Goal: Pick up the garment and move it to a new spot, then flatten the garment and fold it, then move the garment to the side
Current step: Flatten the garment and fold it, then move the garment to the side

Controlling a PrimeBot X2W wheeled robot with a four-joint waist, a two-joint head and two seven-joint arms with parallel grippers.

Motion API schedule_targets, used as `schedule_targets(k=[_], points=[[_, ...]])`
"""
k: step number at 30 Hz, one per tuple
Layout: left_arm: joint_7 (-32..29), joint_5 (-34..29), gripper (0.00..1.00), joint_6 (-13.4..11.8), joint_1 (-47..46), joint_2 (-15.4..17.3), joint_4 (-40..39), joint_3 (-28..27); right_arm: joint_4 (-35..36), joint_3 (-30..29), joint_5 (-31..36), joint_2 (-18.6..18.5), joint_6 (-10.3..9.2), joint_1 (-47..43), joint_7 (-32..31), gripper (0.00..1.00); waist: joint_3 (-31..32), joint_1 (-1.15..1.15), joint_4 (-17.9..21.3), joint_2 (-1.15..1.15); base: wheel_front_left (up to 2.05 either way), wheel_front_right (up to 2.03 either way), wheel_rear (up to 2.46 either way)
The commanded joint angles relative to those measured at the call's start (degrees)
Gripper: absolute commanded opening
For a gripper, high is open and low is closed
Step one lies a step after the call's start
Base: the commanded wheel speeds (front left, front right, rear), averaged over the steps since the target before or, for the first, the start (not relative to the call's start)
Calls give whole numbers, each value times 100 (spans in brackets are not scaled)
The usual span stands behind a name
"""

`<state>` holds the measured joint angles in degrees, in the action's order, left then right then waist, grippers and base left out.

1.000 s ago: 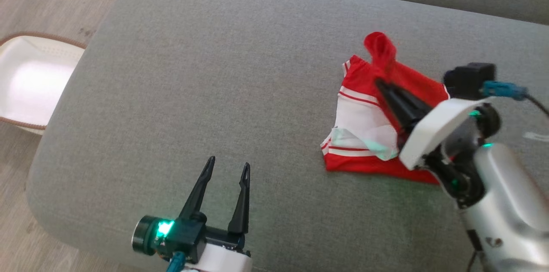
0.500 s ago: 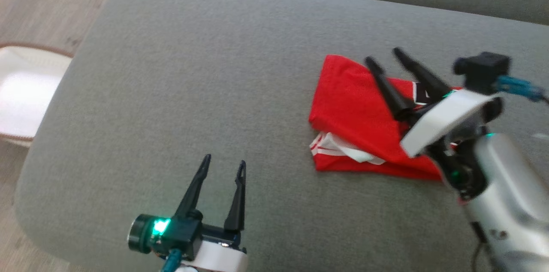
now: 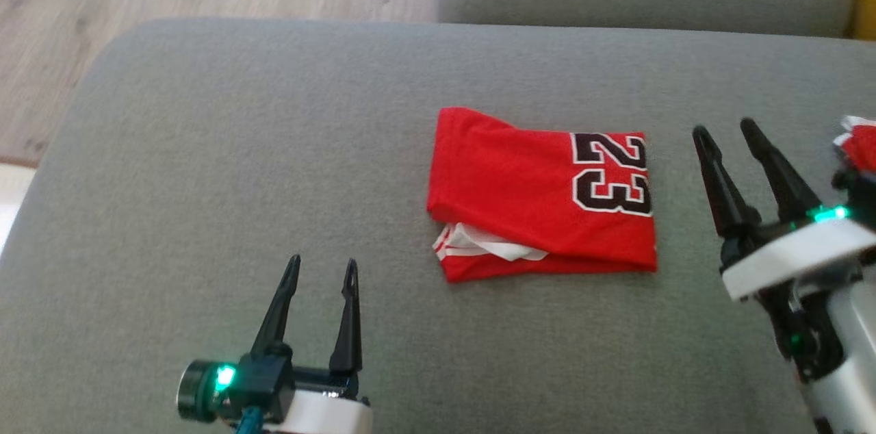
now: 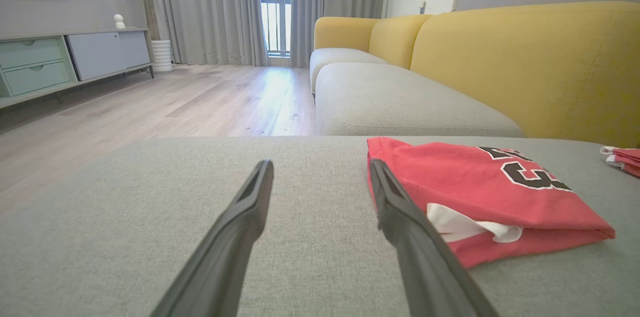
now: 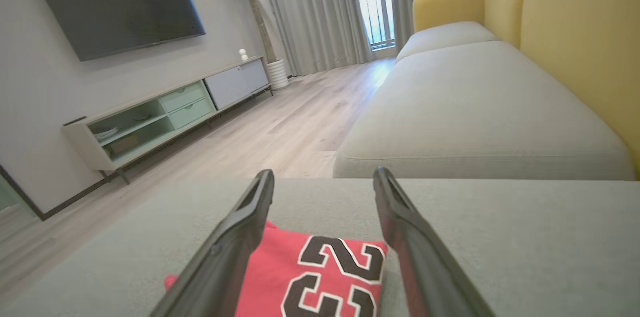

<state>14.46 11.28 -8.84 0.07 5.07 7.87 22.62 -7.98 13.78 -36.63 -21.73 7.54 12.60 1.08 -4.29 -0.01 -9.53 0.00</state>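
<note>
Garment, a red jersey numbered 23, lies folded flat near the middle of the grey sofa cushion. Right gripper is near its right edge, fingers spread wide and empty. Left gripper is well apart at the front left, fingers equally open, holding nothing. Another red cloth lies at far right.

Red garment — folded, flat

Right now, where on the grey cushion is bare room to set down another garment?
The wide bare cushion left of the folded jersey, beyond the left claw, is free. The strip behind the jersey too. Crowded: the right side, between jersey, right claw and another red cloth.
</note>
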Motion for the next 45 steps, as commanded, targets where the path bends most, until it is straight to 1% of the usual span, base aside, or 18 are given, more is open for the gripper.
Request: schedule_targets(k=[1, 10, 22, 32, 45], points=[[53, 26, 100, -32, -64, 27, -202, -203, 203, -12, 84, -88, -5, -86, 136, 100, 94, 1, 138, 0, 0, 0, 0], [53, 52, 100, -70, 177, 59, -223, -211, 191, -90, 206, 37, -5, -970, 568, 100, 341, 1, 357, 0, 0, 0, 0], [11, 148, 100, -188, 626, 132, -316, -200, 105, -87, 475, 238, -5, -1764, 938, 100, 814, 1, 428, 0, 0, 0, 0], [-24, 172, 100, -231, 770, 170, -374, -144, 82, -169, 530, 380, -5, -2016, 958, 100, 985, 1, 367, 0, 0, 0, 0], [-72, 205, 100, -296, 840, 222, -443, -103, 89, -175, 575, 447, -5, -2115, 930, 100, 1072, 1, 384, 0, 0, 0, 0]])
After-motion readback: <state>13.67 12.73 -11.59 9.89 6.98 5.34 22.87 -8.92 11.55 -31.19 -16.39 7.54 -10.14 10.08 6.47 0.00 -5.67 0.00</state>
